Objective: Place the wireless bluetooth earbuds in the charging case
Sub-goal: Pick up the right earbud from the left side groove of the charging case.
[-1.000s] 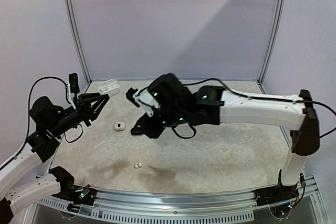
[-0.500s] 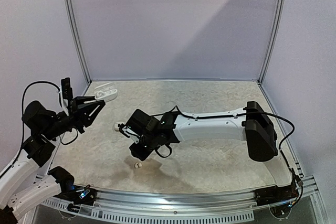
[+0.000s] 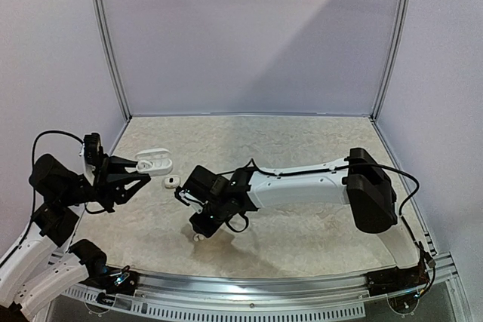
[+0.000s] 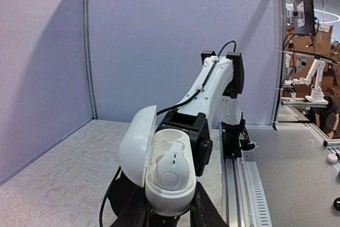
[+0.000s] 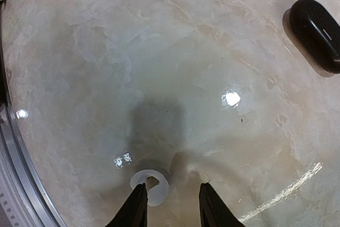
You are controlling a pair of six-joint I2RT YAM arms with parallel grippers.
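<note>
**Case held open while an earbud is lined up between the jaws**

Top view: the charging case (image 3: 155, 162) is clamped in the left gripper (image 3: 142, 173) and carried clear of the table (image 3: 317, 148), lid thrown back, presumably so that its sockets are offered for loading; the right gripper (image 3: 198, 226) is set low over a white earbud (image 3: 199, 237) lying on the table right at the jaw tips; a small white item (image 3: 172, 181) sits between the two grippers, too small to be identified.

Left wrist view: the charging case (image 4: 166, 169) is gripped by its base between closed jaws, upright, lid hinged aside; it is glossy, white and rounded; whether its socket is filled cannot be told.

Right wrist view: the jaws are held apart, nothing gripped; the earbud (image 5: 151, 185), a tiny pale pebble, lies against one fingertip and reaches into the gap, off centre; a sideways correction is judged necessary before closing; a black oblong object (image 5: 316, 33) lies well beyond the jaws.
</note>
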